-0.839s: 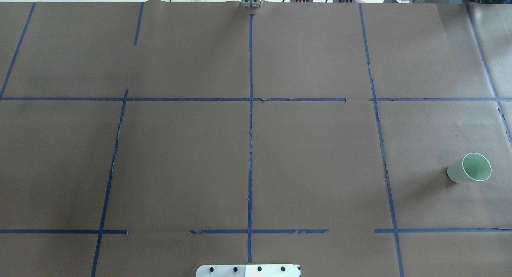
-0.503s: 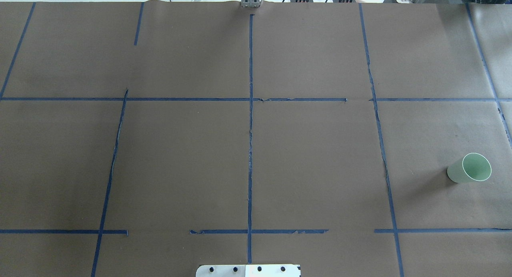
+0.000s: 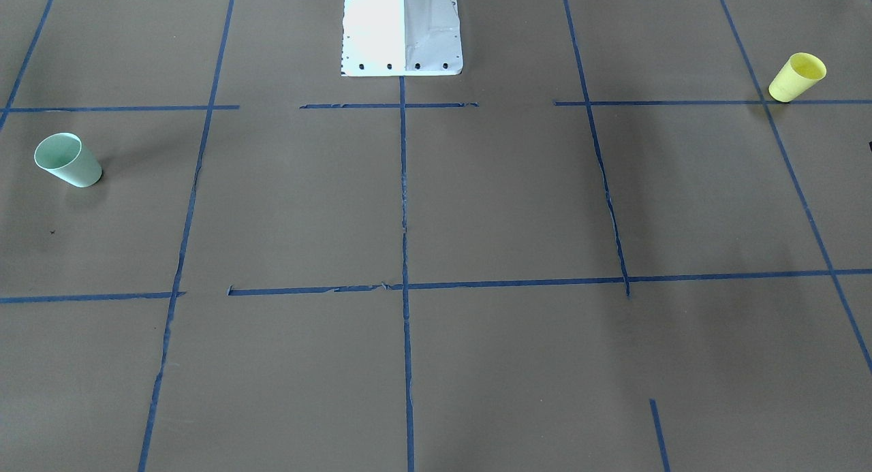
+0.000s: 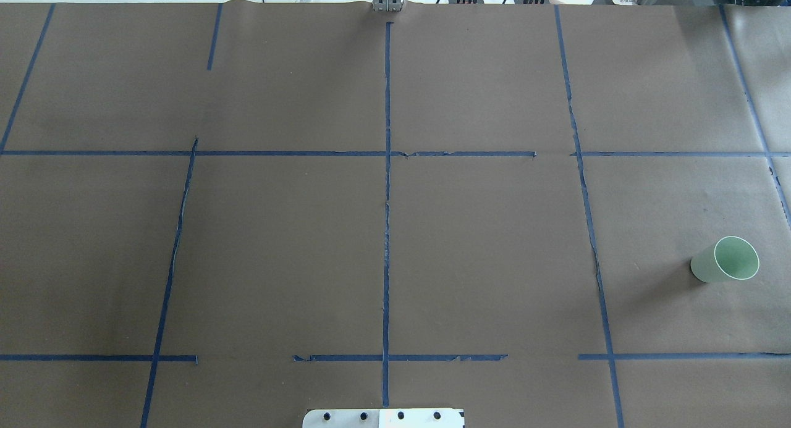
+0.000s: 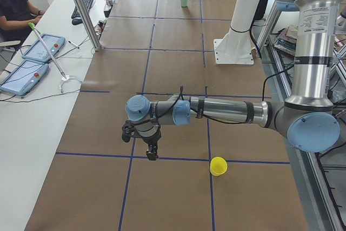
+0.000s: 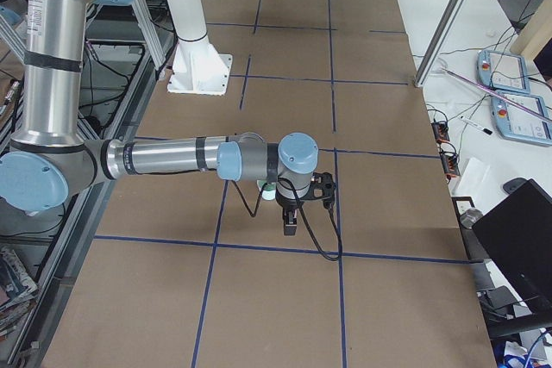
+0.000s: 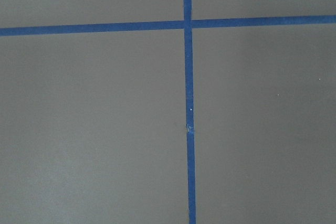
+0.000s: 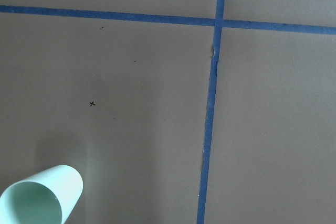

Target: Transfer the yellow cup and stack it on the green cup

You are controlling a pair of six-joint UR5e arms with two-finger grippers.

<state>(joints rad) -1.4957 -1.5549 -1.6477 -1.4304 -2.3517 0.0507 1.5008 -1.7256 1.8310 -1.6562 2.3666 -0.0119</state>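
Observation:
The yellow cup [image 3: 797,77] stands upright on the brown table at the robot's left end, on a blue tape crossing; it also shows in the left side view [image 5: 218,165]. The green cup [image 4: 725,260] stands upright at the right end, and its rim shows low in the right wrist view [image 8: 39,195]. My left gripper [image 5: 152,154] hangs above the table, a short way from the yellow cup on the side away from the robot. My right gripper [image 6: 290,225] hangs close by the green cup [image 6: 269,193]. Both grippers show only in side views, so I cannot tell whether they are open or shut.
The white robot pedestal [image 3: 402,29] stands at the table's near-robot edge. Blue tape lines [image 4: 387,230] grid the brown paper. A seated person [image 5: 16,4], tablets and a metal post [image 5: 81,9] are on the far side.

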